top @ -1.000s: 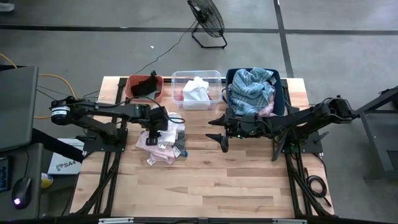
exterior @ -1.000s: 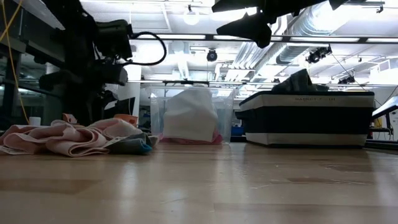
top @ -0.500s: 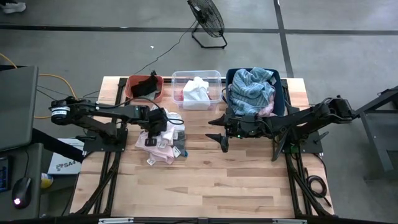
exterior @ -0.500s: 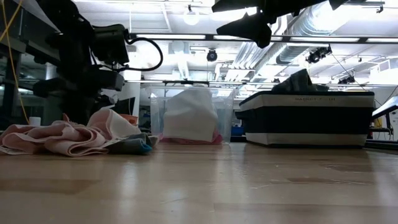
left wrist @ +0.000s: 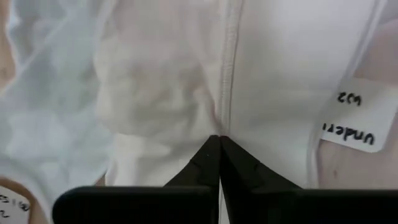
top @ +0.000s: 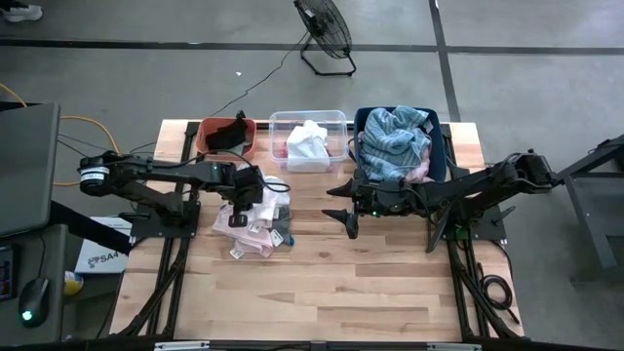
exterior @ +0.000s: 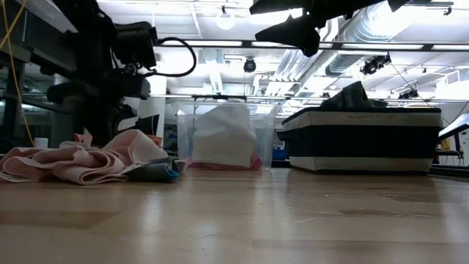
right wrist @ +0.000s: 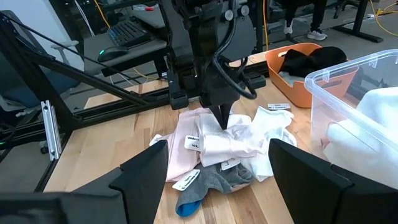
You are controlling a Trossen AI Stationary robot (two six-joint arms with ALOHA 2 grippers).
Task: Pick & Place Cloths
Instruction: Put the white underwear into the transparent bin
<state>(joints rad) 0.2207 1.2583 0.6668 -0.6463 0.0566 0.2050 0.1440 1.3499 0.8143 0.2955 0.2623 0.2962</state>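
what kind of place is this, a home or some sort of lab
Most likely a robotics lab or workshop, not a home: exposed ceiling ducts and strip lights, a bare concrete floor with a floor fan, and desks with a keyboard behind the wooden table.

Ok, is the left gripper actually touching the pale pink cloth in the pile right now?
Not touching. In the left wrist view the left gripper has its fingertips closed together on a seam of the white cloth; the right wrist view shows it planted down in the pile.

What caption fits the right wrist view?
Left claw pinching a pale cloth from the pile beside the orange bin.
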